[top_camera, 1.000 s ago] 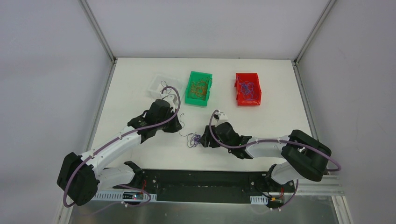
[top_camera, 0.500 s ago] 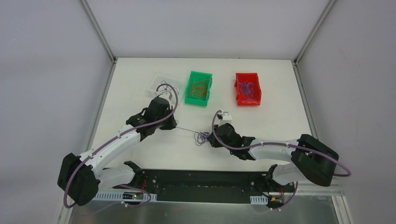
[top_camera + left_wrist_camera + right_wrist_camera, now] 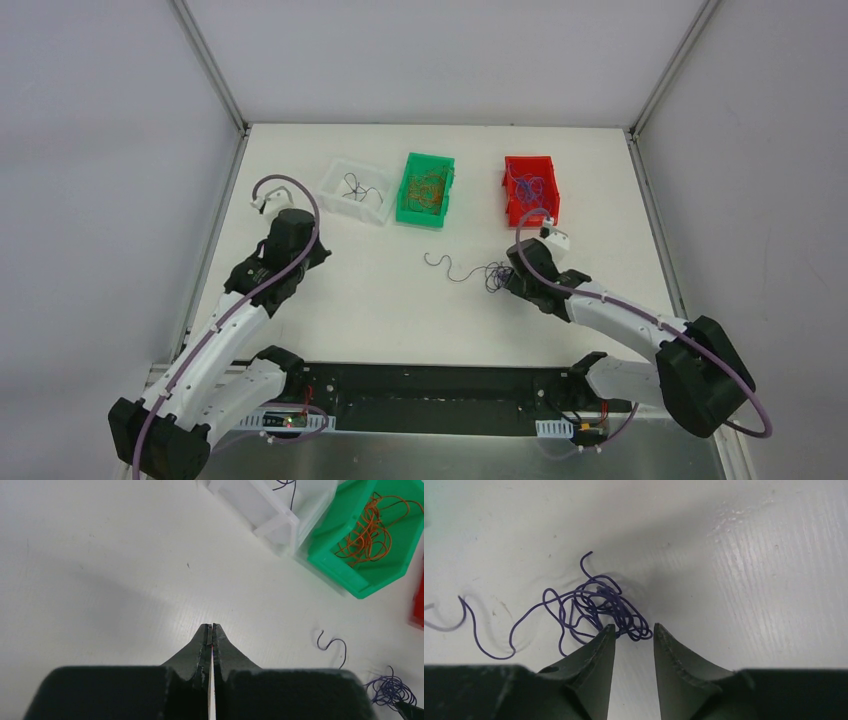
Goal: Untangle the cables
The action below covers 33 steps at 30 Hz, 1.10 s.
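Left gripper (image 3: 212,630): jaws pressed together, only a hairline seam between them. I cannot make out any wire in the seam. It hangs over bare table (image 3: 330,300) on the left side, below the white bin (image 3: 350,212) and well apart from the tangle.

Right gripper (image 3: 634,630): jaws apart, with a clear gap showing table between the tips. Nothing is clamped. The tips sit at the near edge of the purple tangle (image 3: 596,607). One finger (image 3: 596,650) meets the tangle's lowest loops, and a loop lies across the mouth of the gap.

The cables on the table:
- The purple tangle is a small scribbly knot right of centre, below and left of the red bin (image 3: 532,221).
- A loose tail (image 3: 450,268) runs left from the knot in an S-curve and ends in a hook. It lies flat on the table.

Bins along the far side:
- The white bin holds a few dark strands (image 3: 360,188).
- The green bin (image 3: 420,220), touching the white one, holds orange wires (image 3: 428,188).
- The red bin, set apart to the right, holds blue-purple wires (image 3: 530,190).

The knot is not yet pulled apart.
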Available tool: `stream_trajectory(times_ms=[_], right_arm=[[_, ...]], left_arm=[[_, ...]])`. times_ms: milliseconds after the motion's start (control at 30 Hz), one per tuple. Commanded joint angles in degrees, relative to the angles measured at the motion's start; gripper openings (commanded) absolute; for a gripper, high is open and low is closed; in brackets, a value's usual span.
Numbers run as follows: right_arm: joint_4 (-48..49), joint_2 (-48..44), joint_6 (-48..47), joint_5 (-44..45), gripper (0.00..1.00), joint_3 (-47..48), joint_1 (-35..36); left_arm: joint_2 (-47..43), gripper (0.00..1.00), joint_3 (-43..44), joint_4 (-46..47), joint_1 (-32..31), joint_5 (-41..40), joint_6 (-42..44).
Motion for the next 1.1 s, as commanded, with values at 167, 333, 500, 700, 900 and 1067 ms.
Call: stream_trajectory(times_ms=[167,333,500,700,900,1067], right_arm=[[1.20,-4.98,-5.23,-16.58,0.32,1.59,-1.54],[-1.21,-6.28,-6.35,-18.85,0.32,3.91,-1.54],[-5.55,-7.44,-6.34,-13.75,0.53,6.36,-1.58],[-13.05,-5.70,-7.01,-7.82,0.46,10.20,-5.27],[-11.32,-1.33,-9.09,-13.51,0.40,10.23,-9.75],[-8.82,3.54,-10.76,-18.40,0.39,11.11,-10.07]], left_arm=[[6.25,0.24,-1.88,12.18,-0.41,32.14,6.76],[10.77,0.61,-1.62,18.20,-8.74,33.64,8.32],[20.19,0.66,2.44,22.07,-17.42,32.31,7.68],[32.29,0.60,9.45,24.46,-23.03,32.36,6.98],[41.72,0.57,15.90,25.53,-25.59,34.69,6.49],[47.58,0.56,20.11,26.04,-26.28,37.71,5.39]])
